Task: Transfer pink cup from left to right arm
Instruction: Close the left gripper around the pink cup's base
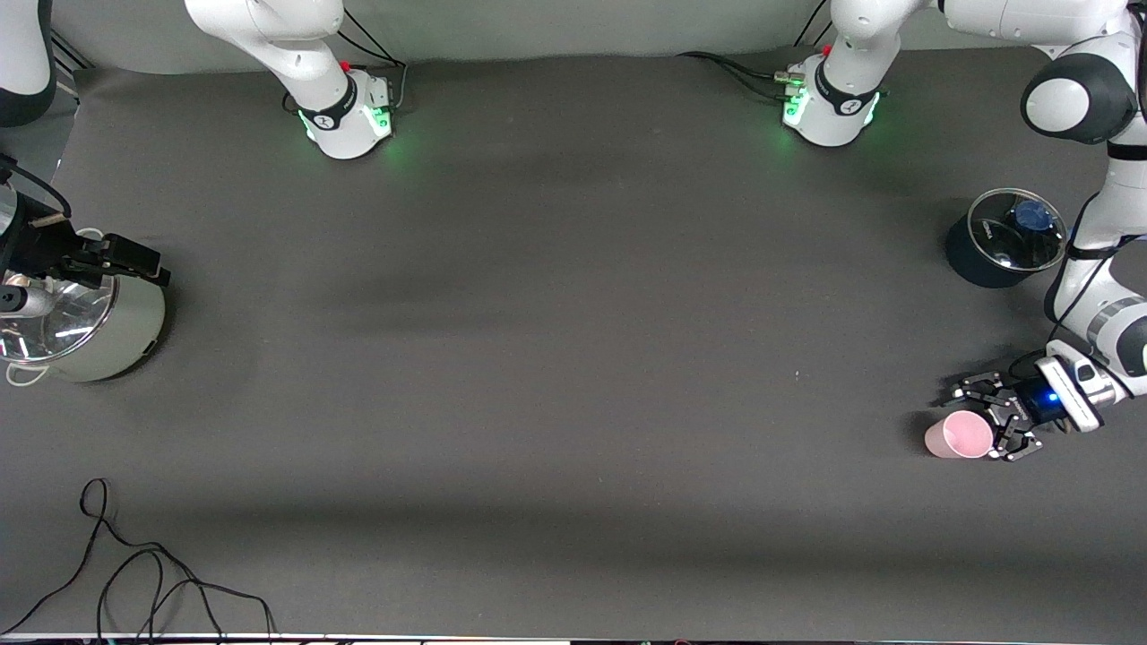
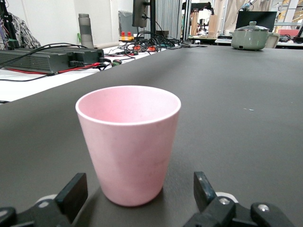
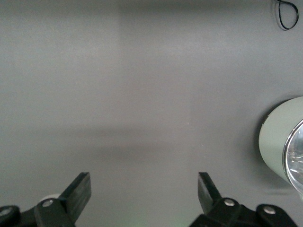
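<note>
The cup [image 1: 959, 435] is standing upright, mouth up, on the surface [image 1: 573, 358] near the left arm's end, and the left tool [image 1: 995, 417] is sitting low right beside it. In the left wrist view the cup [image 2: 129, 142] is filling the space just ahead of the tool, with one finger [image 2: 72, 195] and the other finger [image 2: 204, 188] spread wide to either side of its base; neither is touching the wall, so the left tool [image 2: 138, 191] is standing released with the cup partly between its fingers. The cup's inside is showing nothing in it.

The right tool [image 1: 121, 258] is waiting at the right arm's end, hanging over the rim of the pale pot [image 1: 85, 322]. In the right wrist view its fingers [image 3: 78, 189] are spread apart with only bare surface [image 3: 142, 94] between them, so the right tool [image 3: 144, 189] is also released, and the pot's [image 3: 277, 146] wall is lying off to one side of it.

A dark saucepan [image 1: 1004, 238] with a glass lid is standing on the surface farther from the front camera than the left tool. A loose black cable [image 1: 134, 573] is trailing along the surface's near edge, at the right arm's end.
</note>
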